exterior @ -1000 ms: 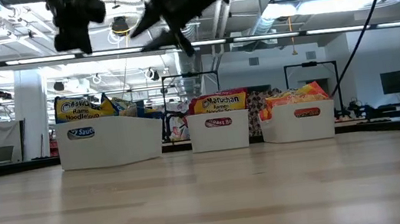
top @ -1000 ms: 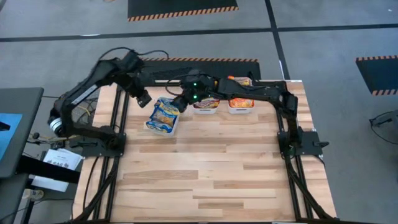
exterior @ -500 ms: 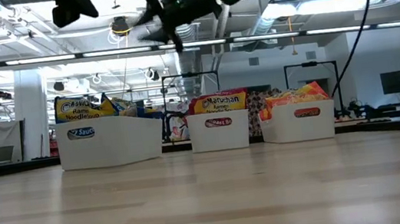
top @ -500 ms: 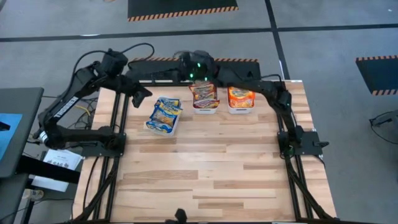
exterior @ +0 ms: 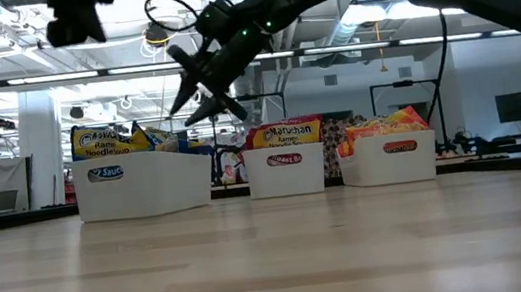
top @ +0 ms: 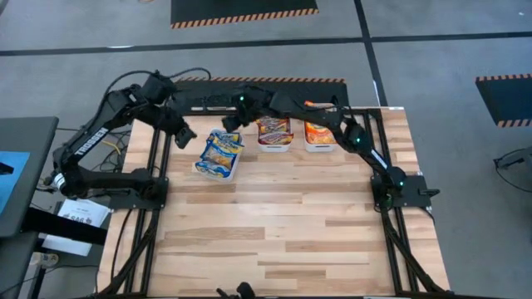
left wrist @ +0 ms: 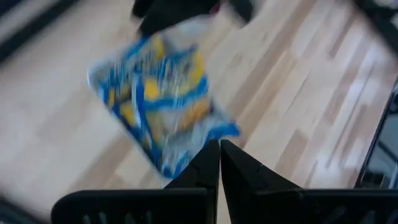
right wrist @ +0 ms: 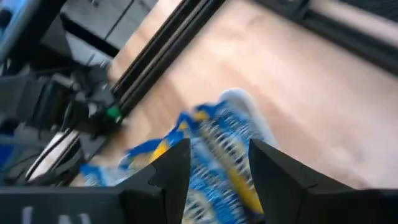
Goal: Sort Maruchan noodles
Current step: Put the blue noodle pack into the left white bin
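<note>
Three white bins stand in a row along the far edge of the table (top: 283,224). The left bin (exterior: 142,182) holds blue Maruchan noodles (top: 219,151); the middle bin (exterior: 286,171) holds maroon packets (top: 273,129); the right bin (exterior: 388,159) holds orange packets (top: 319,133). How many packets lie in each bin cannot be made out, as they overlap and the bin walls hide the lower ones in the low view.

The right gripper (top: 229,125) hangs above the far end of the left bin, its fingers (right wrist: 177,168) spread apart with nothing between them; in the right wrist view the blue packets beneath are blurred. The right arm stretches across the middle and right bins, covering part of their contents from above.

The left gripper (top: 184,135) hovers just beside the left bin, near the table's left edge, its fingers (left wrist: 208,168) pressed together and empty. In the low view it is cut off by the frame's top.

The whole near part of the table lies bare wood.
</note>
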